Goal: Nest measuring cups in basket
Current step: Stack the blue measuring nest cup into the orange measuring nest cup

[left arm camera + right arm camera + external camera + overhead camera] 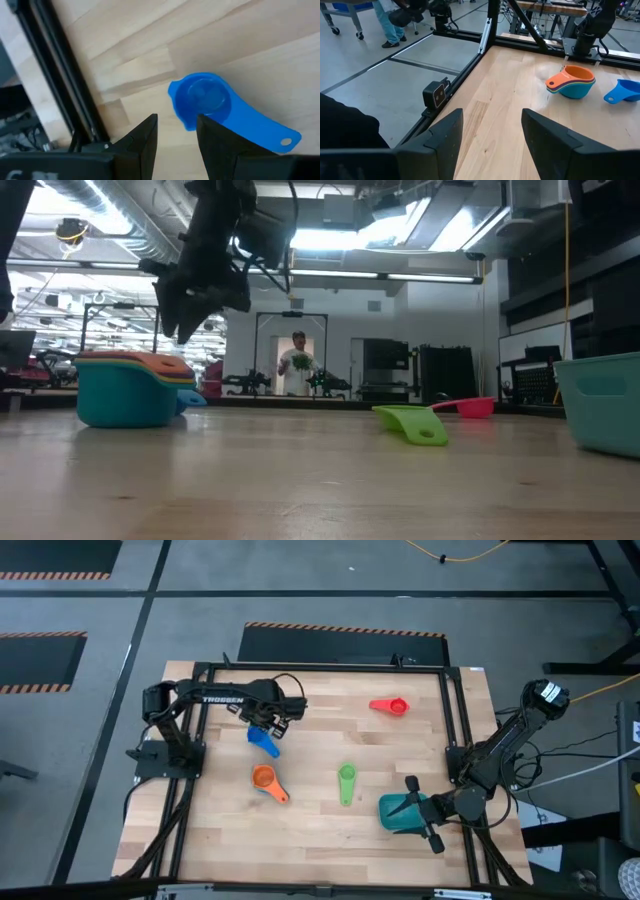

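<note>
Left hand [176, 142] hangs parted, grasping nothing — dark blue cup [205, 102] just beyond its fingertips.

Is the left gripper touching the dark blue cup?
Apart. The left wrist view shows the left gripper open above the dark blue cup, the cup's edge showing between its fingertips.

Basket [604, 402]: low view shows one corner only, the rest cut off at the frame edge. In the high view, right gripper [420, 812] overlaps the basket; whether it touches the rim cannot be told. Stacked cups [571, 81] away from the basket: lower colours partly hidden.
</note>
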You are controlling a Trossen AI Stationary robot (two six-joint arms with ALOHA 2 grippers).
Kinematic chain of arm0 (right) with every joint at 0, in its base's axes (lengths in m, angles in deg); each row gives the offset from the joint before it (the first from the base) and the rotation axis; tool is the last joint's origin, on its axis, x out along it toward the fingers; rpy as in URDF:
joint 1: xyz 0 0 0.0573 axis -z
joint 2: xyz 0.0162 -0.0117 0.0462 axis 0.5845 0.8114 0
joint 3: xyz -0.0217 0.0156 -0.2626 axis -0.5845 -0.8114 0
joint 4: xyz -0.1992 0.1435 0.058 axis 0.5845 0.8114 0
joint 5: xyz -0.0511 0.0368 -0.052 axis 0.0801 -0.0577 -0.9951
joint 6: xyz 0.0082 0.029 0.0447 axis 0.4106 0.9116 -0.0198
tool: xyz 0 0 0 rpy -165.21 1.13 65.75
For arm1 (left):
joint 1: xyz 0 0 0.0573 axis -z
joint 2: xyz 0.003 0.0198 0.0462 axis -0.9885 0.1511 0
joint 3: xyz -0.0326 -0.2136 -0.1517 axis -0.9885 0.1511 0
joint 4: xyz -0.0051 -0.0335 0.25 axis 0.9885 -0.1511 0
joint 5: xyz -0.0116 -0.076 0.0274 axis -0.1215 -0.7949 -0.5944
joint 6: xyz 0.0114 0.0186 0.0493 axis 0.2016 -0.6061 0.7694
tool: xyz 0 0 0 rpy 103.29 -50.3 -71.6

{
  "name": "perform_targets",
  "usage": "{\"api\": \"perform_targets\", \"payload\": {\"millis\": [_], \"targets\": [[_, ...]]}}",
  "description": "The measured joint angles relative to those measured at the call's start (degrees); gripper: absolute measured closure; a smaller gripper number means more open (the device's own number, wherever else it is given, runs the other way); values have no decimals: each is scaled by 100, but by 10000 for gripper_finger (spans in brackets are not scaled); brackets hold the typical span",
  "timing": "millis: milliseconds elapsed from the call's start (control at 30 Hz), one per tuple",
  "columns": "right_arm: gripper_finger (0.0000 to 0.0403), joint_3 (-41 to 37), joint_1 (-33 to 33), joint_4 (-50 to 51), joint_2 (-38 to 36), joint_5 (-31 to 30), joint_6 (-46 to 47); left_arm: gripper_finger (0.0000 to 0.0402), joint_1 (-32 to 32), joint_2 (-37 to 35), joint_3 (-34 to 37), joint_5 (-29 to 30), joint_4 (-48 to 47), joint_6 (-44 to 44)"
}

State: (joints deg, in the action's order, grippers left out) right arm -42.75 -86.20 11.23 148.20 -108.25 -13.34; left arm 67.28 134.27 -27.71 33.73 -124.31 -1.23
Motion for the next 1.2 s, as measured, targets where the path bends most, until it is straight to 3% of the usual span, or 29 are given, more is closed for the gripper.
{"api": "perform_targets", "payload": {"millis": [167, 367, 600, 733, 1200], "targets": [[195, 0, 1, 7, 0, 2, 2, 273, -238, -3, 213, -111, 350, 550], [195, 0, -1, 15, 0, 2, 2, 273, -402, -4, 643, -632, 347, 515], [195, 0, 1, 17, 0, 4, 2, 273, -375, -4, 1049, -798, 676, 449], [195, 0, 0, 18, 0, 4, 2, 273, -405, -2, 1289, -792, 1147, 453], [195, 0, 1, 17, 0, 0, 2, 273, -508, -2, 1339, -476, 1412, 374]]}}
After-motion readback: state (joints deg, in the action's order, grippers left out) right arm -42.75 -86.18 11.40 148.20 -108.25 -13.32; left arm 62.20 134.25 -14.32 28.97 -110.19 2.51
